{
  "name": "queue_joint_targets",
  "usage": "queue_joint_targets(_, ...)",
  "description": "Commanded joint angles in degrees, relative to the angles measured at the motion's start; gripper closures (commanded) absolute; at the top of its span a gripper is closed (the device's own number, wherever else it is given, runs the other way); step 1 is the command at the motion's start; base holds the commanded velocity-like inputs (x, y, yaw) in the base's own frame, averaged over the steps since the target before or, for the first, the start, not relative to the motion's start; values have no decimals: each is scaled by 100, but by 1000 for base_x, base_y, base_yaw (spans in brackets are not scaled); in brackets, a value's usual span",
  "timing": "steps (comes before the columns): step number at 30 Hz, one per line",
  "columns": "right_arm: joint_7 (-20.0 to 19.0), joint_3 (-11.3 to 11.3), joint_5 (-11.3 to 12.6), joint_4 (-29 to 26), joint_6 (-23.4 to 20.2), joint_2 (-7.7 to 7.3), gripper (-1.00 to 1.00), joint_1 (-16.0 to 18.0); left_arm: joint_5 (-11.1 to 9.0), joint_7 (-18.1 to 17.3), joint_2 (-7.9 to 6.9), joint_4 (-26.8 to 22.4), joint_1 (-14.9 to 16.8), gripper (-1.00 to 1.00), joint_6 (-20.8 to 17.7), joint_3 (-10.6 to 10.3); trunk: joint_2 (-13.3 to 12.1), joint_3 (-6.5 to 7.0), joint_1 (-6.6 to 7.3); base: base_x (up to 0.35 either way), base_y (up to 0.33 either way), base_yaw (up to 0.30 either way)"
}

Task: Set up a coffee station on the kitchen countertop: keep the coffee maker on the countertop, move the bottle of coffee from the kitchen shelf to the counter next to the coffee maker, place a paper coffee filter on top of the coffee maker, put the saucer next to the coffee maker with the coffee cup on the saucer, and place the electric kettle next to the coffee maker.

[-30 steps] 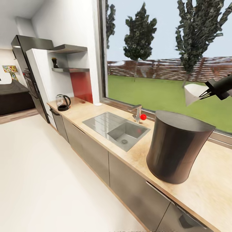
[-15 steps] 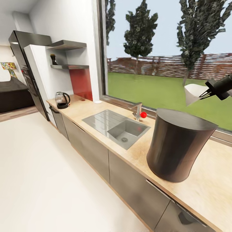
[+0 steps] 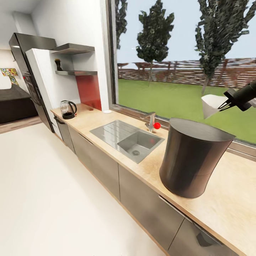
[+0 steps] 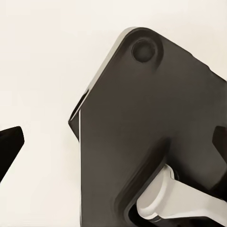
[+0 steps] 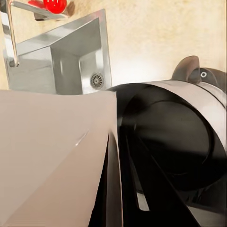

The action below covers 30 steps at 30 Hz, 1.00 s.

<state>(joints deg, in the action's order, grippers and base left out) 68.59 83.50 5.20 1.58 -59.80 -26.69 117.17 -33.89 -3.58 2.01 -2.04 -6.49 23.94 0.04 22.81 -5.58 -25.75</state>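
Overhead, right gripper (image 3: 223,105) pinching paper coffee filter (image 3: 210,106) above coffee maker (image 3: 192,158), wrist view adding sink drain (image 5: 96,80)

Camera panned slightly, whole scene shifted left and up in head view, right gripper (image 3: 224,105) with paper filter (image 3: 210,106) lowered a little, nearer above coffee maker (image 3: 192,158) rim.

The right hand (image 3: 224,105) is cut off by the frame edge; the bottle of coffee (image 3: 58,64) is too small to make out.
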Motion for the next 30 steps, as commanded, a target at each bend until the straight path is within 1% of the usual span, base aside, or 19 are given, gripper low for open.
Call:
queue_joint_targets(1, 59, -19, 68, 13, -20, -11, 100, 8, -56, -37, 1, -7, -1, -100, 7, 1, 11, -12, -3, -2, -2, 0)
queue_joint_targets(12, 19, -18, 69, 12, -20, -28, 100, -18, -62, -37, 13, -7, -1, -100, 9, 9, 11, -12, -3, -34, 0, 0)
queue_joint_targets(13, -19, -18, 69, 6, -20, -35, 100, -18, -60, -37, 26, -7, -1, -100, 10, 10, 11, -12, -3, -7, 0, 0)
queue_joint_targets(14, -206, -18, 154, -5, -20, -38, 100, -19, -57, -37, 87, -7, -1, -100, 13, 0, 11, -12, -3, -2, 0, 0)
queue_joint_targets(15, -279, -18, 224, -11, -20, -38, 100, -19, -57, -37, 105, -3, -1, -100, 13, -7, 11, -12, -3, 0, 0, 0)
queue_joint_targets(17, -364, -20, 291, -20, -20, -38, 100, -19, -56, -37, 119, 0, -1, -100, 14, -15, 11, -12, -3, 0, 0, 0)
queue_joint_targets(20, -549, -41, 309, -29, -20, -35, 100, -19, -59, -37, 122, 10, -1, -100, 14, -19, 11, -12, -3, 0, 0, 0)
queue_joint_targets(21, -733, -65, 281, -40, -20, -36, 100, -21, -62, -37, 123, 16, -1, -100, 14, -25, 11, -12, -3, 0, 0, 0)
queue_joint_targets(23, -879, -91, 235, -48, -20, -32, 100, -25, -64, -37, 125, 26, -1, -100, 14, -28, 11, -12, -3, 0, 0, 0)
queue_joint_targets(24, -899, -101, 211, -49, -20, -32, 100, -25, -64, -37, 125, 28, -1, -100, 14, -29, 11, -12, -3, 0, 0, 0)
queue_joint_targets(27, -958, -207, -73, -52, -20, -18, 100, -30, -70, -37, 131, 51, -1, -100, 14, -30, 11, -12, -3, 0, 0, 0)
queue_joint_targets(30, -930, -247, -262, -47, -20, -11, 100, -34, -80, -37, 132, 76, -1, -100, 14, -31, 11, -12, -3, 0, 0, 0)
